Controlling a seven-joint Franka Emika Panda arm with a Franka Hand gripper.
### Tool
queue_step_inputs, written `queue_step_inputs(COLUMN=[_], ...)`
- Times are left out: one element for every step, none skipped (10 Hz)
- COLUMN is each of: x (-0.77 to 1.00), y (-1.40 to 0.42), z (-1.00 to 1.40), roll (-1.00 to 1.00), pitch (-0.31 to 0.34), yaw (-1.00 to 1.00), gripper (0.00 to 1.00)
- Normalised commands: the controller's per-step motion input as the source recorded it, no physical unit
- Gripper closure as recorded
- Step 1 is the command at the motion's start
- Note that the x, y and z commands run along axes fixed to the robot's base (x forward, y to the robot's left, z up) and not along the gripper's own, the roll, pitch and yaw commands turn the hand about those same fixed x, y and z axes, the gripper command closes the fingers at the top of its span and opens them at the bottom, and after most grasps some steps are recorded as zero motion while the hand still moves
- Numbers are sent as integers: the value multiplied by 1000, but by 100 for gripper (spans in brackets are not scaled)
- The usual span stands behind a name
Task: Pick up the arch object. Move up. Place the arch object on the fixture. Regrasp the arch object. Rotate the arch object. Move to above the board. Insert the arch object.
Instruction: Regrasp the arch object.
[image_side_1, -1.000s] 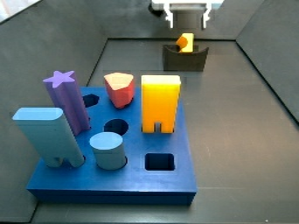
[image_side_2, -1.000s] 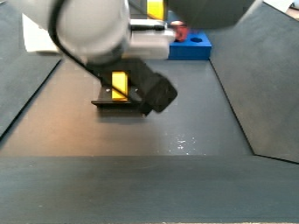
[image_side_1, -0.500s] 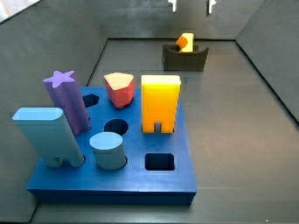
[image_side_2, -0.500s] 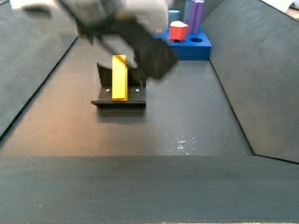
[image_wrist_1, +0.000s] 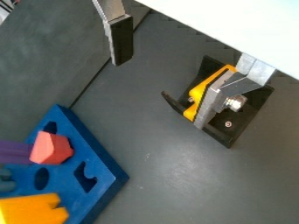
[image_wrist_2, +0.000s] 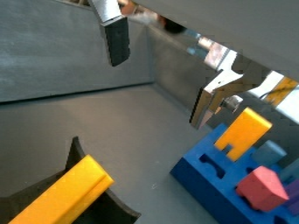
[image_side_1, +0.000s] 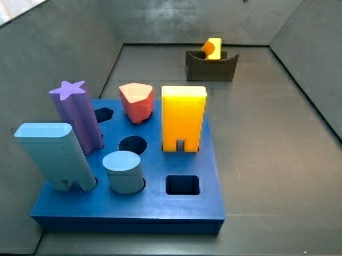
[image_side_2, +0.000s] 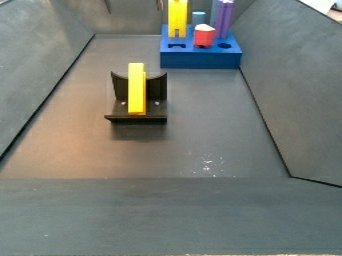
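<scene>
Dark walled tray floor (image_side_2: 174, 190) | arch object (image_side_2: 136, 87) resting in fixture (image_side_2: 138, 113) | gripper (image_wrist_1: 176, 61) hovering above, jaws spread wide, holding nothing | regrasp: rising at a tilt, one finger over slab.

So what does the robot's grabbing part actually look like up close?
The gripper shows mainly in the wrist views, above the floor; it is almost out of both side views. It has two flat silver metal fingers tipped with dark pads. One finger carries a small round bolt. No cables or markings show.
</scene>
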Motion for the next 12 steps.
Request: queue_step_inputs(x=[-40,-47,-44,-39,-41,-41,-34,-25,-19,-20,-17,-10], y=[-122,-24,-35,-39,-29,-26,-22,-23,-22,-20,-18,-20], z=[53,42,21,8,14,14,11,4,3,1,4,6], roll=[1000,1000,1000,1000,1000,1000,1000,1000,1000,1000,1000,1000], pitch=[37,34,30,24,18,12,4,-2,-6,-7,-5,0], yaw=[25,25,25,25,26,27,28,29,30,32,33,35], gripper=[0,0,0,0,0,0,0,0,0,0,0,0])
